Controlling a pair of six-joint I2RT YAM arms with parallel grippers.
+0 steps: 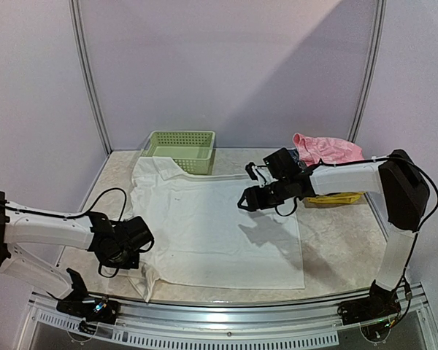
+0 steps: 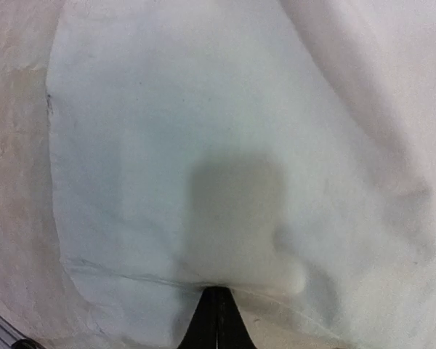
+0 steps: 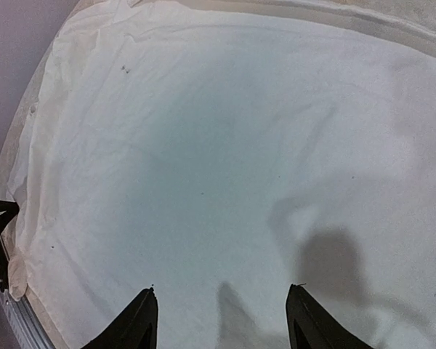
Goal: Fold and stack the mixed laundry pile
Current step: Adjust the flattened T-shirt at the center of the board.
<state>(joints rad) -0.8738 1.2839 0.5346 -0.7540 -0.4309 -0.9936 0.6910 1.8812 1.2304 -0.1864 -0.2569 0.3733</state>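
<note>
Spread flat mid-frame, white T-shirt [image 1: 219,226], left gripper [image 2: 218,316] pinched closed on its lower-left hem, right gripper [image 3: 222,314] hovering wide-jawed over its upper-right part, pink garment [image 1: 325,148] bunched upper right

The large garment [image 1: 219,226] lies spread flat across the middle of the tabletop [image 1: 336,248]. Behind its far left corner sits the lattice basket [image 1: 179,149], just beside the cloth. At the far right, well apart from the basket, the thin garment [image 1: 325,148] lies behind my right arm, and folded clothes [image 1: 336,198] rest under that forearm, to the right of the large garment. My left gripper [image 2: 218,291] is at its near left edge; my right gripper [image 1: 244,200] hangs over its far right part.
</note>
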